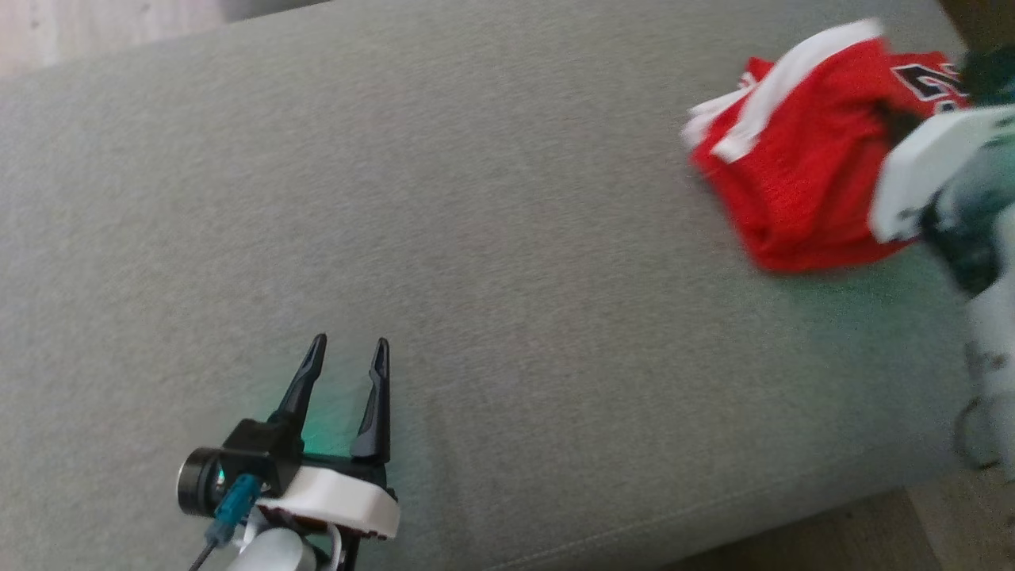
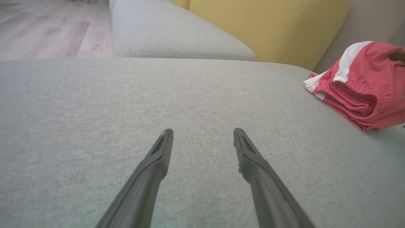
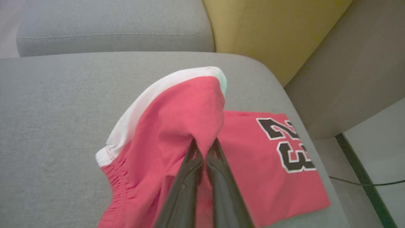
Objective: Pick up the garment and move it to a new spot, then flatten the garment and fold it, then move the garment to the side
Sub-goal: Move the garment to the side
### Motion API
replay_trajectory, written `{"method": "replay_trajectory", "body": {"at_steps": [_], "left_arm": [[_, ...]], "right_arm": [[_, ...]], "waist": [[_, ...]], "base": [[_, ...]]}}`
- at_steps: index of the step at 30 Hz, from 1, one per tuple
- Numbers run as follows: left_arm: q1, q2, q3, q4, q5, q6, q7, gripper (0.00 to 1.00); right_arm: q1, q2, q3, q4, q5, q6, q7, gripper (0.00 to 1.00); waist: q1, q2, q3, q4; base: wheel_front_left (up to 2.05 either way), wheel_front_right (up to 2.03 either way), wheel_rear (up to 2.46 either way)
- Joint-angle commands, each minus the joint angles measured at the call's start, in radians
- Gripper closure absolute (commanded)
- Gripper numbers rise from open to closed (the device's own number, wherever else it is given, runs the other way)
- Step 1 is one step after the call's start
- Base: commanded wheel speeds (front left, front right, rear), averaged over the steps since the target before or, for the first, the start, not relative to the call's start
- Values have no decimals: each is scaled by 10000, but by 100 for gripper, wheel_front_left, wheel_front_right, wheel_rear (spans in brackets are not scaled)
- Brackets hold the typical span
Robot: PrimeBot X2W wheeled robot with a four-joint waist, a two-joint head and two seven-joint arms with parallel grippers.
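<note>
The garment [image 1: 801,159] is a pair of red shorts with white side stripes and a black number, lying bunched at the far right of the grey sofa seat [image 1: 476,238]. My right gripper [image 3: 205,143] is shut on a raised fold of the garment [image 3: 177,126], pinching the red cloth between its fingertips; its pale wrist [image 1: 936,170] covers part of the cloth in the head view. My left gripper [image 1: 349,353] stands open over the bare seat at the lower left, nothing between its fingers. From the left wrist the garment [image 2: 364,85] lies far to the right of the left gripper [image 2: 202,134].
A yellow back cushion [image 2: 262,28] and a second grey seat cushion [image 2: 174,34] stand behind the seat. Wooden floor [image 2: 44,28] lies beyond. The sofa's right edge drops to the floor with a dark cable [image 3: 364,183] beside it.
</note>
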Motion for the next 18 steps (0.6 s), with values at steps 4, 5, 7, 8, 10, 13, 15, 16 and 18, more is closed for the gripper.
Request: {"method": "replay_trajectory", "body": {"at_steps": [4, 5, 7, 8, 10, 13, 15, 16, 18], "left_arm": [[-273, 247, 383, -435, 56, 38, -8, 0], [-292, 259, 378, -458, 65, 43, -1, 0], [-327, 275, 362, -506, 84, 56, 18, 0], [-340, 282, 353, -526, 93, 64, 27, 0], [-351, 290, 347, -543, 100, 73, 35, 0], [-373, 322, 336, -586, 111, 89, 48, 0], [-382, 338, 331, -601, 114, 101, 51, 0], [-386, 343, 327, -611, 117, 111, 54, 0], [-398, 356, 324, -626, 120, 134, 68, 0]], "right_arm": [[-827, -1082, -499, 38, -244, 65, 122, 100], [-873, -1233, -632, 85, -346, 65, 145, 100], [-948, -1514, -920, 198, -504, 65, 157, 100], [-950, -1616, -1035, 237, -604, 65, 158, 100], [-935, -1704, -1135, 264, -712, 65, 149, 100], [-824, -1871, -1380, 328, -927, 65, 70, 96], [-732, -1850, -1545, 362, -1041, 65, -9, 4], [-689, -1805, -1646, 390, -1087, 65, -12, 0], [-626, -1717, -1859, 418, -1251, 65, 4, 0]], "waist": [[0, 0, 384, 629], [0, 0, 436, 699], [0, 0, 542, 815], [0, 0, 586, 862], [0, 0, 625, 896], [0, 0, 728, 958], [0, 0, 771, 970], [0, 0, 786, 968], [0, 0, 810, 949]], "base": [[0, 0, 0], [0, 0, 0], [0, 0, 0], [0, 0, 0], [0, 0, 0], [0, 0, 0], [0, 0, 0], [0, 0, 0], [0, 0, 0]]}}
